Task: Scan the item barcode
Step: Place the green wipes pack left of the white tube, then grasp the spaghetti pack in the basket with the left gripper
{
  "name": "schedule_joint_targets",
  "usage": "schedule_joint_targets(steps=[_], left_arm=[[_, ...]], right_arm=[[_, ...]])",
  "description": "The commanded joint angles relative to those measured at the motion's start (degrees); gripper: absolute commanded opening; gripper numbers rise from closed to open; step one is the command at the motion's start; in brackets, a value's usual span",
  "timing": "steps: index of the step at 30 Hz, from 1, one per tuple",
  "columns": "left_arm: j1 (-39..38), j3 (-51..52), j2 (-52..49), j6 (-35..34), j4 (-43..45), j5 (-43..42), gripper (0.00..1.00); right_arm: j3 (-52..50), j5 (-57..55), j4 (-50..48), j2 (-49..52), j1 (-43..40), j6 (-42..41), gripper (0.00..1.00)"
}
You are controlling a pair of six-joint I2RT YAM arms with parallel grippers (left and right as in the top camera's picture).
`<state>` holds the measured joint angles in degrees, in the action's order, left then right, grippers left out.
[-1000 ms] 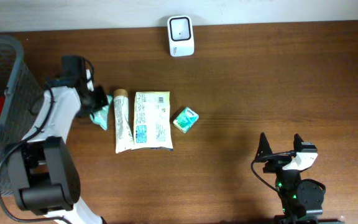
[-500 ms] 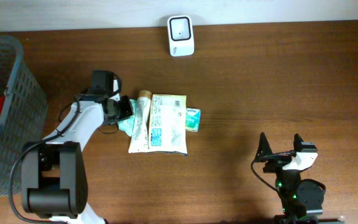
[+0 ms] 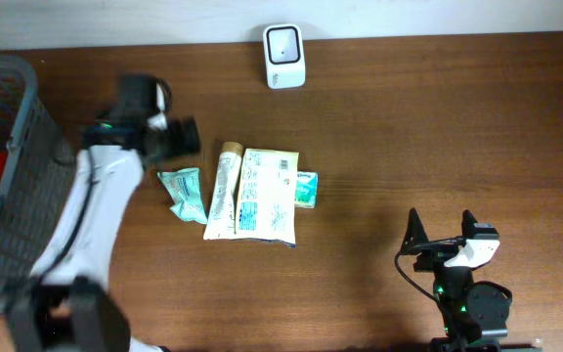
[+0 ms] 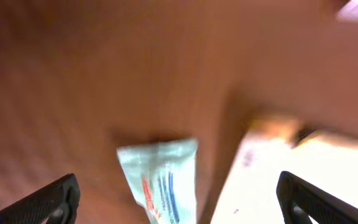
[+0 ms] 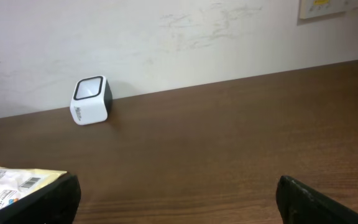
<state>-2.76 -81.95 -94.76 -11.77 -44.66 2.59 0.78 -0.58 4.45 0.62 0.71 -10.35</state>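
Note:
A small teal packet lies flat on the table, left of a cream tube. In the left wrist view the teal packet shows, blurred, below and between my fingers, apart from them. My left gripper hovers above and behind it, open and empty; in its wrist view the left gripper holds nothing. A white packet with a barcode and a small green box lie right of the tube. The white scanner stands at the back edge. My right gripper rests open at the front right.
A grey mesh basket with some items inside stands at the far left. In the right wrist view the scanner stands before a white wall, and a corner of the white packet shows at the lower left.
My left gripper carried the teal packet rightward, nudging the row of items right, then opened and let it go. The arm has since pulled back and up. The right arm is still.

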Motion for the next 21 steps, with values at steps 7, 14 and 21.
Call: schedule_joint_targets(steps=[7,14,21], left_arm=[[15.69,-14.21,11.5,8.79,-3.26,13.97,0.99],[34.58,-14.19,8.26,8.87,2.78,14.49,0.99],[41.83,-13.7,-3.13,23.19,-0.87,11.15,1.0]], right_arm=[[-0.46,-0.11,0.11,-0.26,0.42,0.26,0.99],[-0.46,-0.11,0.11,-0.26,0.42,0.26,0.99],[-0.46,-0.11,0.13,-0.26,0.42,0.26,0.99]])
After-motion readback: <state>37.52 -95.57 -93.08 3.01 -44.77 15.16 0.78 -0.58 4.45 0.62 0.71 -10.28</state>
